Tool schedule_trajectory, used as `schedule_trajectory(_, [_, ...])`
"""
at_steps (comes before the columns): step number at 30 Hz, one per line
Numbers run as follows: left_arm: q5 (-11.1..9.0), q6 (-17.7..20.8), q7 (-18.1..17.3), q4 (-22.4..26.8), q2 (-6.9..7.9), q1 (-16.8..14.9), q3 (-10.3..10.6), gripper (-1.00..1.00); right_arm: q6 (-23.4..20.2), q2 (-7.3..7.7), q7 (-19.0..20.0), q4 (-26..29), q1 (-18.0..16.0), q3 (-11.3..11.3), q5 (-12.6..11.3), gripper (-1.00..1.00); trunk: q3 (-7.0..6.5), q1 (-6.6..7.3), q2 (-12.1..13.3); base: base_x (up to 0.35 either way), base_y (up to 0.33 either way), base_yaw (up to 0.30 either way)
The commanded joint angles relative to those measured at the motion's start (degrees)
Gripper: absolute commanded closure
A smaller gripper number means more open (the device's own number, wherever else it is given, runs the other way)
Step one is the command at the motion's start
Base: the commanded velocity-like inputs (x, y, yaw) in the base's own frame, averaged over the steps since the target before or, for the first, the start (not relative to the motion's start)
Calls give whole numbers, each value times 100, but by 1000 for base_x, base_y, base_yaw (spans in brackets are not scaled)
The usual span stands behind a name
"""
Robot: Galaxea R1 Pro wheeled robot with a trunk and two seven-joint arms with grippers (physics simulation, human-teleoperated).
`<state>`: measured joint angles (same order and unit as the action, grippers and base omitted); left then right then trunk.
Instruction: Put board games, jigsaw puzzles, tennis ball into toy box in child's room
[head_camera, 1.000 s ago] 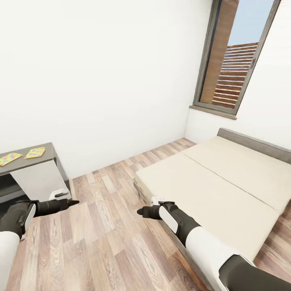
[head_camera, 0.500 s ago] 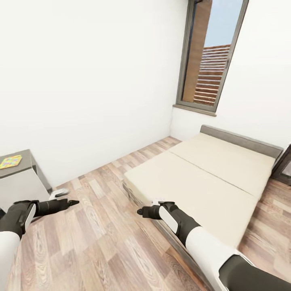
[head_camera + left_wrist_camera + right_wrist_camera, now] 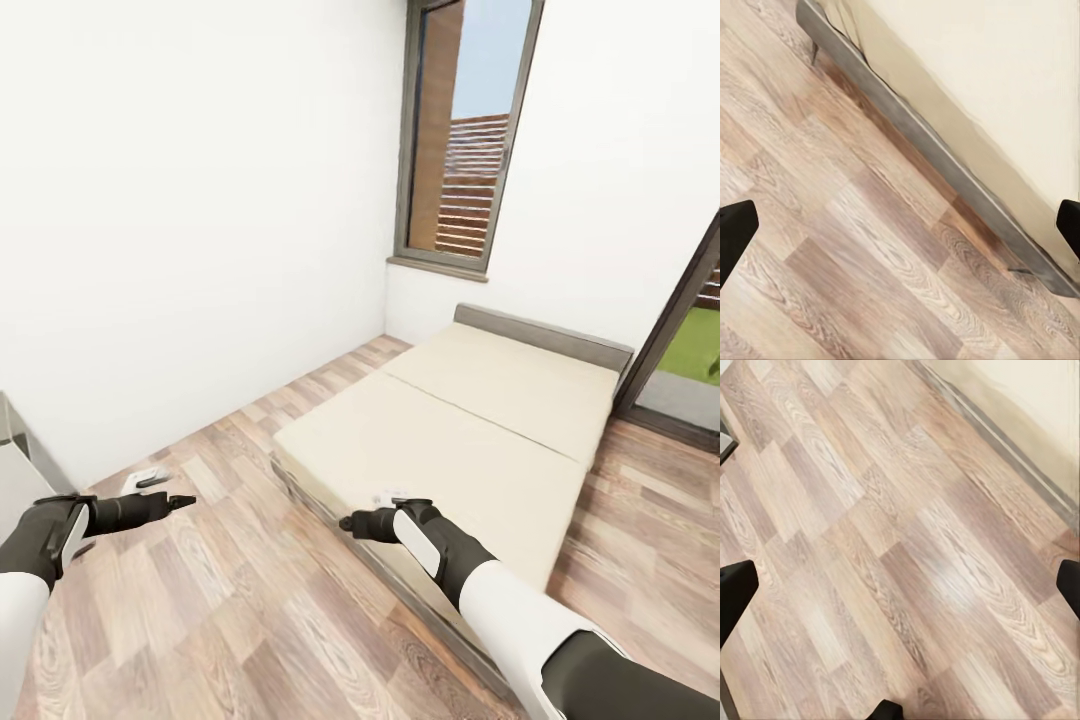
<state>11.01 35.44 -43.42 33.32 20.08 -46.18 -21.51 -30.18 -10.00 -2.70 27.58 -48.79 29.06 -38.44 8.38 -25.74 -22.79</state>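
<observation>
White walls (image 3: 200, 200) fill the upper left and upper right of my head view, and a wood plank floor (image 3: 230, 620) runs across the bottom. The bed (image 3: 450, 440) lies in the centre right, with a bare beige mattress, a dark grey frame and a low grey headboard toward the upper right; no game boxes are on the part I can see. A tall dark-framed window (image 3: 460, 140) stands at the top centre, and a second dark frame with green behind it sits at the right edge. A sliver of the surface (image 3: 12, 460) shows at the left edge. I can read no writing anywhere.

My left claw (image 3: 180, 499) hangs at the lower left over the floor and my right claw (image 3: 345, 522) at the lower centre by the bed's near edge. Both have their fingers spread wide and hold nothing.

A second ago the surface with the two jigsaw puzzles was in view; my view has since swung right.
</observation>
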Motion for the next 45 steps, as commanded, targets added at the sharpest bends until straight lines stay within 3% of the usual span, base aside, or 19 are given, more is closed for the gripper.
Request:
schedule_trajectory(1, [58, 34, -52, 8, -4, -5, -37, -100, -14, 0, -28, 2, -8, 20, -32, -100, 13, -4, -13, 0, 0, -264])
schedule_trajectory(15, [58, 34, -52, 8, -4, -5, -37, -100, -14, 0, -28, 2, -8, 20, -32, -100, 13, -4, -13, 0, 39, -264])
schedule_trajectory(33, [52, 34, -54, 8, -10, -5, -37, -100, 54, 0, -28, 1, -8, 24, -32, -100, 13, -4, -13, 0, 229, -264])
schedule_trajectory(45, [54, 34, -53, 8, -7, -5, -37, -100, 175, 0, -28, -6, -8, 33, -41, -100, 13, -4, -13, 0, 42, -264])
